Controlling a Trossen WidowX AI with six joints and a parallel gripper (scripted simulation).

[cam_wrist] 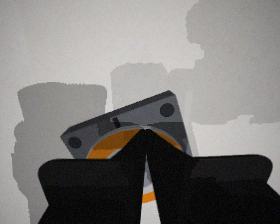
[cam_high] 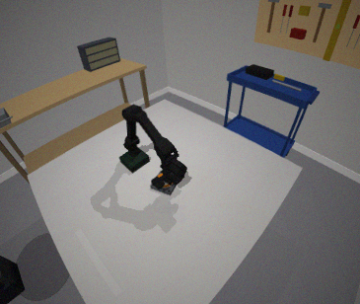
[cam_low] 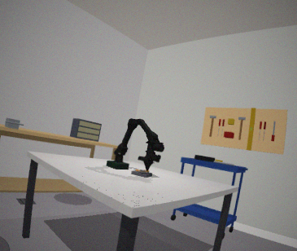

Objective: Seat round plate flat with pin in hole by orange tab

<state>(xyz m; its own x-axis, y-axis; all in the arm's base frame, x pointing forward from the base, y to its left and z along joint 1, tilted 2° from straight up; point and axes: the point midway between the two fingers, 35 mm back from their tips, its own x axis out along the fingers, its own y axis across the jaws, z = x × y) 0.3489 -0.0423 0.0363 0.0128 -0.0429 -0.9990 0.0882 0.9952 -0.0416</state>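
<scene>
The square grey base (cam_wrist: 148, 109) (cam_low: 144, 174) lies on the white table, turned at an angle in the wrist view. The round plate's orange ring (cam_wrist: 102, 148) shows on it, partly behind the fingers; bits of orange also show in the top view. My gripper (cam_wrist: 145, 134) (cam_low: 147, 169) is shut with nothing between its fingers. It points down over the plate, with its tips at or just above it; contact cannot be told. The post, the pin, the tab and its hole cannot be made out behind the fingers. Whether the plate lies flat cannot be told.
The arm stands on a dark green block (cam_high: 134, 161) (cam_low: 117, 165) beside the base on the white table (cam_high: 224, 188). A wooden bench (cam_high: 66, 89) and a blue cart (cam_high: 268, 138) stand beyond the table. The arm's shadows fall around the base.
</scene>
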